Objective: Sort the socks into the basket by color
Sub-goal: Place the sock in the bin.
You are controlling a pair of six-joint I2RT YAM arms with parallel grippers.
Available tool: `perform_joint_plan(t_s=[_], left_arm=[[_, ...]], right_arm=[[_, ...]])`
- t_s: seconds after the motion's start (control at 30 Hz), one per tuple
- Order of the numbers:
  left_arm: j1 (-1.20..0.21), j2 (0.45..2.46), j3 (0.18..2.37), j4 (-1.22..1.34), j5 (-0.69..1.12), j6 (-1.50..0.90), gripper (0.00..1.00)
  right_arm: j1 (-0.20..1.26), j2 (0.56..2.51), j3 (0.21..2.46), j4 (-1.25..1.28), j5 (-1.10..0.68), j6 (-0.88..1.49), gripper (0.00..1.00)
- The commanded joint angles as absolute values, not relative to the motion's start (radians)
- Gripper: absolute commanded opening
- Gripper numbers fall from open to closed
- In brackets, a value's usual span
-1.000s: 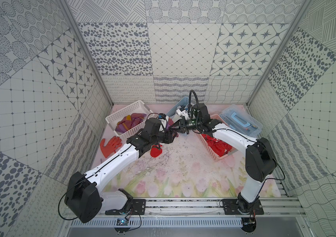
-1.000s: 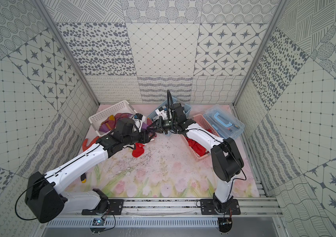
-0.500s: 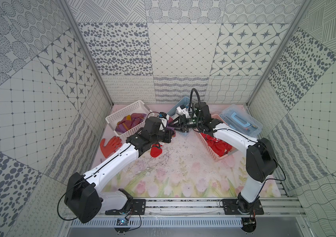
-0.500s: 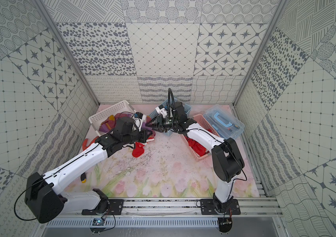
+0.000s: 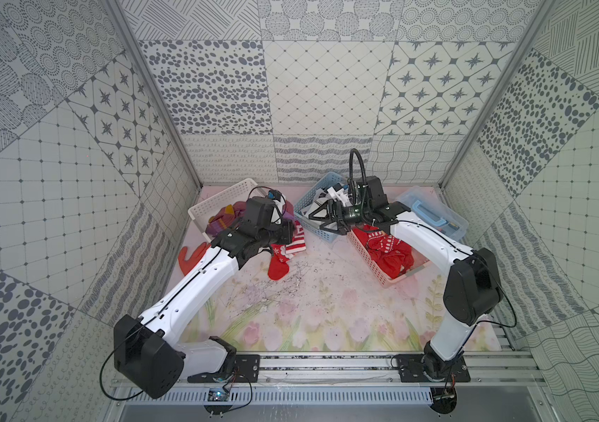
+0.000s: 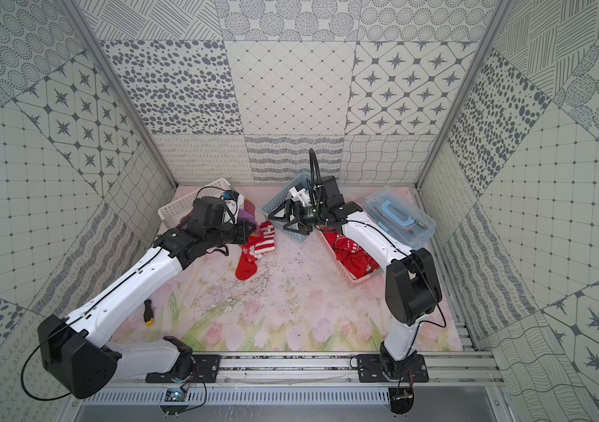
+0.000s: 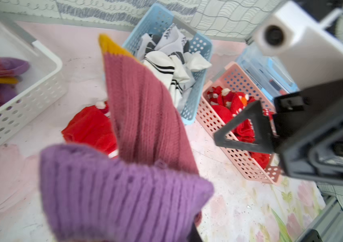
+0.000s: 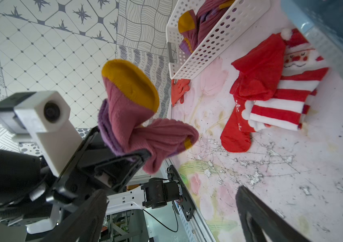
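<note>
**Purple sock held up, other claw wide open**

The left claw (image 8: 138, 156) is pinched tight on a purple sock (image 8: 133, 117) with a yellow toe. The sock hangs in the air over the desk (image 5: 327, 310), just beside the white basket (image 5: 213, 204). More purple socks (image 5: 223, 223) lie in that basket.

The right claw (image 5: 323, 220) is spread wide and holds nothing. It hovers at the near corner of the blue basket (image 5: 308, 196), close to the held sock.

White socks (image 7: 166, 62) with black stripes fill the blue basket. Red socks (image 5: 389, 248) fill the pink basket (image 5: 371, 265).

Under the held sock, a red snowflake sock (image 5: 279, 268) and a red-and-white striped sock (image 5: 297, 244) lie on the desk, touching. An orange glove (image 5: 190, 255) lies near the white basket.
</note>
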State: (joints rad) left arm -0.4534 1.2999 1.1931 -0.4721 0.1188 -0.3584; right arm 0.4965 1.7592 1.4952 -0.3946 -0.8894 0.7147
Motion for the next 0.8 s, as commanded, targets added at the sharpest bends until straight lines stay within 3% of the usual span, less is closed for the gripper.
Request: perform_joint_plan(t_s=[0.0,0.27,0.77], left_arm=[[-0.342,1.377,1.272,-0.608,0.109,-0.328,0.0],[-0.156,1.615,1.493,-0.653,0.082,-0.285,0.0],[-0.023,2.154,2.087,-0.799,-0.004,-0.165,0.0]], right_arm=[[0.503,1.716,1.515,-0.53,-0.826,0.581,0.98],[0.518,1.726,1.531,-0.653,-0.729,0.469,0.98],[0.596,1.883,1.677,-0.824,-0.606,0.324,0.98]])
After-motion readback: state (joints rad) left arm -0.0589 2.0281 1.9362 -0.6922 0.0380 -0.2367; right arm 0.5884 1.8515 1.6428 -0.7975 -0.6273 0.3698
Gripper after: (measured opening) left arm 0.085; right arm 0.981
